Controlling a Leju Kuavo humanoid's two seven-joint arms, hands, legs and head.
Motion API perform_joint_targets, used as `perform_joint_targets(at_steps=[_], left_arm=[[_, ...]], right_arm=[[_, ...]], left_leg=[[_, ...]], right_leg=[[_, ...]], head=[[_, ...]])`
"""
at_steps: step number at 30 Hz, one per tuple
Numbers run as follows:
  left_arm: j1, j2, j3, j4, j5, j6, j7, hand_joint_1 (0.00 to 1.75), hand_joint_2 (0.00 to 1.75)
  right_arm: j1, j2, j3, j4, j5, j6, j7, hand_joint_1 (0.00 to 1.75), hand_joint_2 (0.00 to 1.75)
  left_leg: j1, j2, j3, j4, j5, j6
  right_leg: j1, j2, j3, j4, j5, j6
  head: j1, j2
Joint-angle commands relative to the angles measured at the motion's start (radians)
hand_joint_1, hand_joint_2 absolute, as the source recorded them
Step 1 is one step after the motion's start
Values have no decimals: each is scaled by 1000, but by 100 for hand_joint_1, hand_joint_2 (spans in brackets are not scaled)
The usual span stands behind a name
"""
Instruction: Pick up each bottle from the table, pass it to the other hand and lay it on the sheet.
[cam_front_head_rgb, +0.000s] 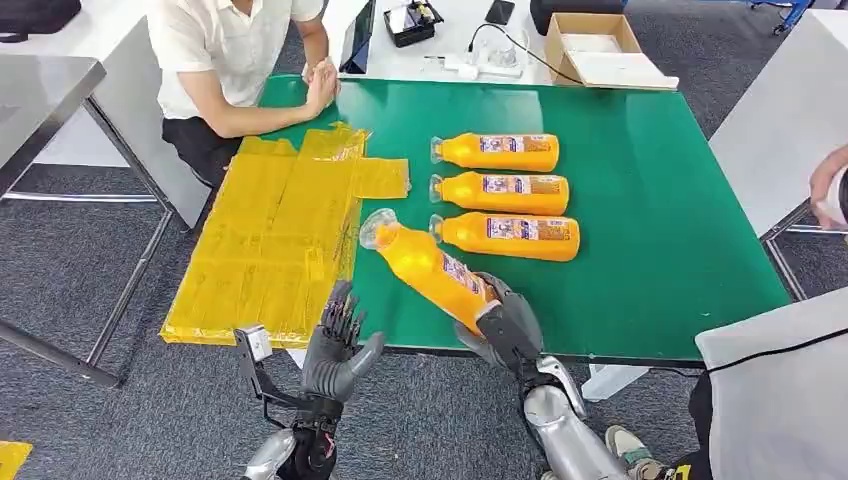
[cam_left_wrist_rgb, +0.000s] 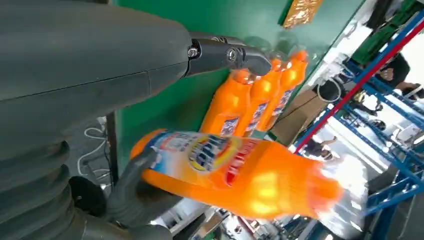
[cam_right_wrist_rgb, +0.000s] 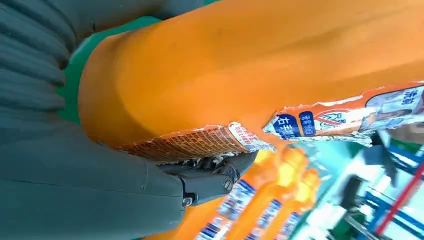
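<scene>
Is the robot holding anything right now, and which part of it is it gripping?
The right hand grips an orange bottle by its base end, cap pointing toward the yellow sheet. The left hand holds nothing.

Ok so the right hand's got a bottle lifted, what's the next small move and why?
Probably bring the left hand in to grip the raised bottle. The right hand holds its base, tilted toward the open left hand, and the yellow sheet lies on the left side.
</scene>
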Motion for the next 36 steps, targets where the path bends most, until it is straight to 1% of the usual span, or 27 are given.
perform_joint_targets(at_steps=[1, 2, 3, 6, 7, 8, 10, 13, 14, 17, 19, 20, 22, 23, 25, 26, 27, 28, 29, 30, 31, 32, 33, 34, 35, 36], left_arm=[[-86, 44, -51, 102, 31, -39, 15, 0, 175], [-88, 43, -51, 98, 36, -45, 8, 0, 175], [-90, 42, -54, 98, 36, -46, 8, 0, 175], [-91, 42, -58, 101, 37, -49, 6, 0, 175], [-91, 42, -58, 101, 37, -49, 6, 0, 175], [-87, 39, -53, 106, 51, -51, 12, 0, 175], [-87, 40, -45, 114, 64, -49, 19, 0, 175], [-87, 41, -45, 116, 64, -49, 19, 0, 175], [-87, 41, -45, 116, 64, -49, 19, 0, 175], [-87, 40, -45, 116, 65, -49, 19, 0, 175], [-88, 39, -42, 118, 68, -46, 19, 0, 175], [-89, 37, -37, 120, 73, -44, 17, 0, 175], [-98, 34, -28, 114, 55, -36, -37, 0, 175], [-101, 31, -28, 110, 46, -31, -50, 0, 175], [-104, 25, -17, 99, 59, -39, -59, 0, 175], [-105, 24, -13, 90, 63, -47, -69, 0, 175], [-105, 22, -8, 85, 71, -52, -73, 42, 175], [-109, 22, -10, 82, 73, -65, -80, 175, 175], [-111, 21, -8, 85, 80, -74, -79, 175, 175], [-110, 20, -5, 84, 84, -80, -84, 175, 175], [-101, 23, -1, 73, 89, -97, -98, 175, 175], [-94, 24, 3, 64, 93, -106, -103, 175, 175], [-91, 26, 3, 62, 94, -108, -104, 175, 175], [-91, 26, 3, 62, 94, -108, -104, 175, 175], [-91, 26, 3, 62, 94, -108, -104, 175, 175], [-89, 26, 3, 60, 94, -108, -104, 175, 175]], right_arm=[[-61, 88, 182, 158, 7, -15, -30, 175, 175], [-68, 93, 213, 188, 16, -15, -39, 175, 175], [-67, 98, 227, 207, 20, -18, -42, 175, 175], [-70, 103, 239, 237, 11, -38, -58, 175, 175], [-69, 102, 239, 238, 12, -38, -58, 175, 175], [-66, 110, 252, 256, 8, -23, -57, 175, 175], [-50, 119, 271, 260, 18, -34, -70, 175, 175], [-47, 121, 272, 261, 19, -38, -71, 175, 175], [-47, 121, 272, 261, 19, -38, -71, 175, 175], [-49, 120, 272, 261, 18, -37, -71, 175, 175], [-50, 120, 275, 261, 18, -34, -72, 175, 175], [-46, 119, 291, 256, 33, -51, -86, 175, 175], [-27, 126, 311, 265, 37, -76, -114, 175, 175], [-20, 130, 326, 273, 51, -93, -121, 175, 175], [-7, 142, 337, 296, 39, -95, -142, 175, 175], [-4, 148, 350, 306, 39, -93, -161, 175, 175], [1, 148, 355, 299, 35, -105, -187, 175, 175], [3, 149, 358, 297, 19, -103, -209, 175, 175], [9, 152, 344, 283, -10, -99, -221, 175, 175], [11, 152, 340, 274, -29, -89, -222, 175, 175], [25, 157, 330, 251, -49, -80, -215, 162, 175], [34, 155, 326, 237, -65, -62, -201, 72, 175], [36, 154, 326, 236, -66, -61, -200, 33, 175], [36, 154, 326, 236, -66, -61, -200, 33, 175], [36, 154, 326, 236, -66, -61, -200, 33, 175], [36, 152, 326, 235, -67, -60, -200, 33, 175]], left_leg=[[0, 3, 3, -1, -1, -1], [0, 4, 6, -1, -2, -2], [0, 4, 5, -1, -2, -1], [0, 1, 4, -2, -1, -1], [0, 1, 3, -1, -1, -1], [0, 1, 6, -2, -2, -1], [0, 1, 2, -1, -1, -1], [0, 2, 6, -2, -3, -1], [0, 1, 3, -2, -1, -1], [0, 0, 0, -1, 0, -1], [0, 0, 2, -1, -1, -1], [0, 0, 3, -1, -2, -1], [0, 0, 1, -1, -1, -1], [0, 0, 4, -1, -2, -1], [0, -1, 1, -1, -1, -1], [0, 0, 7, -2, -3, -2], [0, 0, 3, -1, -2, -1], [0, 0, 5, -1, -2, -2], [0, -1, -1, -1, 0, -1], [1, -1, 2, -1, -2, -1], [0, -1, 0, -1, -1, -1], [0, -1, 1, 0, -2, -1], [1, -1, 4, -1, -3, -2], [0, -1, 0, -1, -1, -1], [0, -1, 3, -1, -2, -1], [0, 0, 1, -1, -2, -1]], right_leg=[[0, 3, 2, -1, 0, -1], [1, 4, 4, 0, -1, -3], [0, 3, 3, -1, -1, -2], [1, 1, 4, -1, -1, -2], [0, 1, 2, -1, -1, -2], [0, 1, 5, -1, -2, -2], [0, 1, 1, -1, -1, -1], [1, 1, 5, -1, -2, -2], [0, 0, 2, -1, -1, -2], [-1, -1, 0, -1, -1, -1], [0, 0, 1, -1, -1, -2], [0, 0, 2, 0, -2, -2], [0, 0, 1, 0, -1, -2], [0, -1, 3, -1, -2, -2], [0, -1, 1, -1, -1, -2], [0, -1, 6, -1, -4, -3], [0, -1, 2, -1, -2, -2], [0, -1, 4, -1, -3, -3], [0, -1, -1, 0, -1, -1], [1, -2, 1, 0, -2, -2], [0, -1, -1, 0, -2, -2], [0, -1, 0, 0, -2, -2], [1, -1, 3, 0, -4, -3], [0, -1, -1, 0, -2, -2], [0, -1, 2, -1, -3, -2], [0, 0, 0, 0, -2, -2]], head=[[0, 0], [0, 0], [0, 0], [0, 0], [0, 0], [0, 0], [0, 0], [1, 0], [0, 0], [0, 0], [0, 0], [0, 0], [0, 0], [0, 0], [0, 0], [0, 0], [0, 0], [0, 0], [0, 0], [0, 0], [0, 0], [0, 0], [0, 0], [0, 0], [0, 0], [0, 0]])
